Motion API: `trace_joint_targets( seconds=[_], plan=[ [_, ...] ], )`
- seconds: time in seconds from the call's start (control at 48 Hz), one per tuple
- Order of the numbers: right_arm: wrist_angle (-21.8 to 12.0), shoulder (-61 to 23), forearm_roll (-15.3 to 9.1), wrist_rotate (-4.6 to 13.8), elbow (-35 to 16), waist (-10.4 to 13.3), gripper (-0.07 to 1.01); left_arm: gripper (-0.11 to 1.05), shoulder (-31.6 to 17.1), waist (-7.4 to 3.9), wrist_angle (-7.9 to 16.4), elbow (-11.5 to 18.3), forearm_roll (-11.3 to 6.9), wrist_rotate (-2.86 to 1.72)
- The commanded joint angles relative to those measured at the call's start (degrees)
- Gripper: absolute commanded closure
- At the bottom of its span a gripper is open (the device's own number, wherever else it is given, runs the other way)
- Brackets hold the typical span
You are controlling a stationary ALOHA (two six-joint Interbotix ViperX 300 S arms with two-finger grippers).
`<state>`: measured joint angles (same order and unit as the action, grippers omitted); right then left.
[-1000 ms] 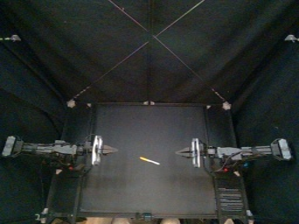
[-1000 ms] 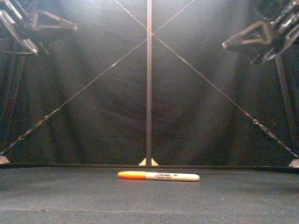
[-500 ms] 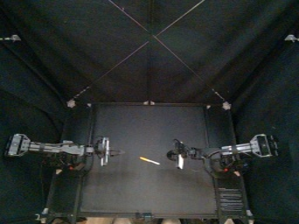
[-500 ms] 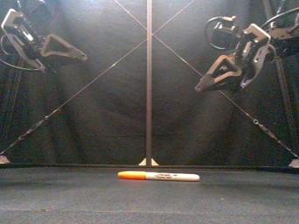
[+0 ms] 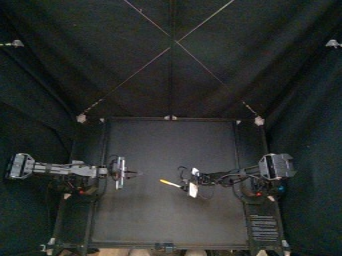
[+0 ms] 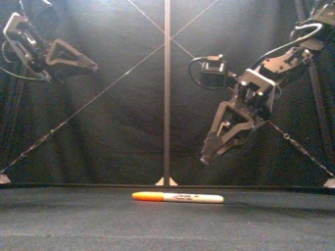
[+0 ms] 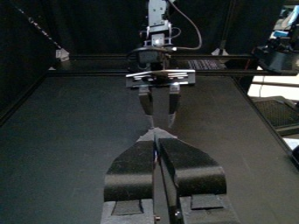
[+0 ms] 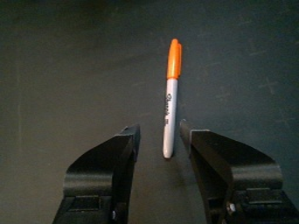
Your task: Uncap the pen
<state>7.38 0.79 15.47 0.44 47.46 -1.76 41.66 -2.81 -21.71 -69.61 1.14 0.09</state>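
One marker pen (image 6: 177, 197) lies flat on the black table near its middle, its orange cap (image 6: 151, 196) toward the left and its white barrel toward the right. In the top view the pen (image 5: 170, 183) lies slantwise. My right gripper (image 6: 209, 158) hangs above the pen's right end, pointing down, well clear of the table. In the right wrist view its jaws stand open with the pen (image 8: 172, 92) showing between them, untouched. My left gripper (image 5: 123, 172) stays high at the left side, away from the pen; its jaws (image 7: 156, 133) look pressed together, holding nothing.
The black table (image 5: 134, 215) carries only the pen. In the left wrist view the right arm's gripper (image 7: 159, 92) faces me across the table. Black curtains close the back and sides.
My right arm has swung in from the right edge toward the middle and come down over the pen, and its jaws have opened. The left arm has barely shifted. The pen has not moved.
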Motion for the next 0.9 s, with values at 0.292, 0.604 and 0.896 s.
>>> trace_joint_targets(
  seconds=[0.292, 0.604, 0.896],
  plan=[
    [-5.4, -4.1, -2.2, 0.00, -4.8, 1.2, 0.15, 0.15, -0.6, -0.18, -0.2, 0.9, 0.00, 0.09],
    [-6.3, -7.5, -2.5, 0.00, -6.5, 2.5, 0.16, 0.08, -0.6, -0.18, -0.2, 0.8, 0.00, 0.00],
    [-6.3, -10.2, -2.5, 0.09, -6.5, 2.8, 0.17, 0.08, -0.6, -0.18, -0.2, 0.9, -0.09, 0.00]
  ],
)
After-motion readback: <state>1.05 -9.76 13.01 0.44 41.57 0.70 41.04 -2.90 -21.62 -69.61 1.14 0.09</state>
